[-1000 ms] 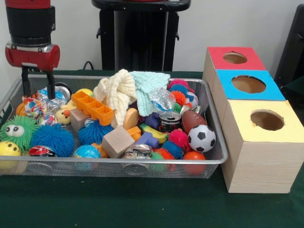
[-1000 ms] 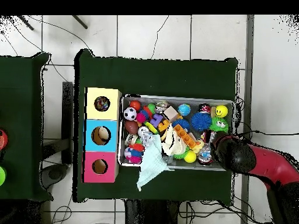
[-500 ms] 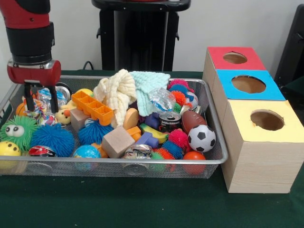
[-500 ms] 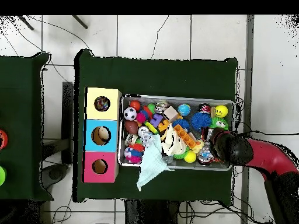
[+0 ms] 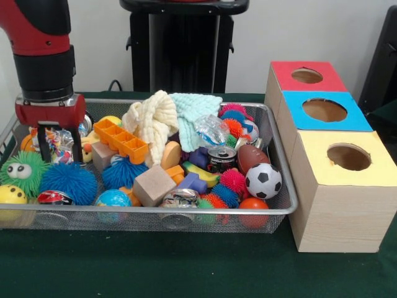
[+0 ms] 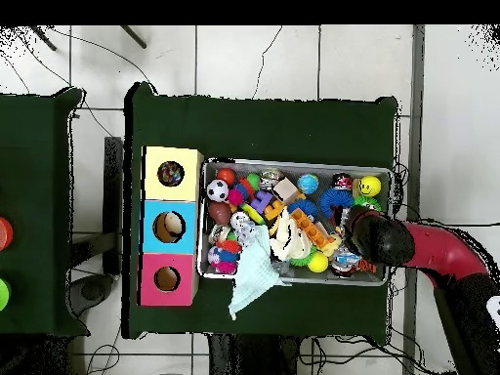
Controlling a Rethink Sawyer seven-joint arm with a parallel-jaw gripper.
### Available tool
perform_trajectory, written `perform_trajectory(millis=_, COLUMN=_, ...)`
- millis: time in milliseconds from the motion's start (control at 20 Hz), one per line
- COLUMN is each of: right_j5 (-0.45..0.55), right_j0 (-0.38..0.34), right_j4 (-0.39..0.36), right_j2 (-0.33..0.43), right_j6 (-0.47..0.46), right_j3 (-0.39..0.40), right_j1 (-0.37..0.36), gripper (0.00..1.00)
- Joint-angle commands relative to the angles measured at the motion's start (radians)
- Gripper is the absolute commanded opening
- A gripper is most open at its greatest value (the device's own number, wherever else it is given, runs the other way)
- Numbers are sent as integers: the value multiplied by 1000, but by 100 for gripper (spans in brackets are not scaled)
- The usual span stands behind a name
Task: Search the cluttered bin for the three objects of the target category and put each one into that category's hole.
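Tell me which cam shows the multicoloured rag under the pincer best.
Front view. The multicoloured rag sits between the pincer's two open dark fingers at the bin's end farthest from the boxes, print visible. In the overhead view the red and black arm covers that spot, so the rag cannot be made out there.

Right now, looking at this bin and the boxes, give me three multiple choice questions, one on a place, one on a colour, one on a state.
1. Where is the soccer ball?
A. bin corner nearest the yellow box
B. under the cream cloth
C. on the red box

2. What colour is the middle box's top?
A. green
B. blue
C. yellow

3. How is the pincer?
A. raised clear above the bin
B. over the boxes
C. lowered open around a patterned rag

Answers: 1 A, the ball lies by the rim beside the yellow box. 2 B, blue sits between red and yellow. 3 C, both fingers straddle the rag.
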Motion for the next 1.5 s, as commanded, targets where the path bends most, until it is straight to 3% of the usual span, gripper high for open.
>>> perform_trajectory(millis=50, right_j5=132, right_j0=-20, right_j4=-58, right_j2=83, right_j6=-303, right_j3=-72, right_j1=47, gripper=100)
perform_trajectory(millis=350, right_j5=139, right_j0=-45, right_j4=-66, right_j2=101, right_j6=-315, right_j3=-65, right_j1=53, gripper=100)
perform_trajectory(millis=1100, right_j5=100, right_j0=-132, right_j4=-68, right_j2=116, right_j6=-257, right_j3=109, right_j1=-59, gripper=100)
perform_trajectory(millis=1500, right_j5=114, right_j0=-149, right_j4=-90, right_j2=109, right_j6=-272, right_j3=120, right_j1=-43, gripper=100)
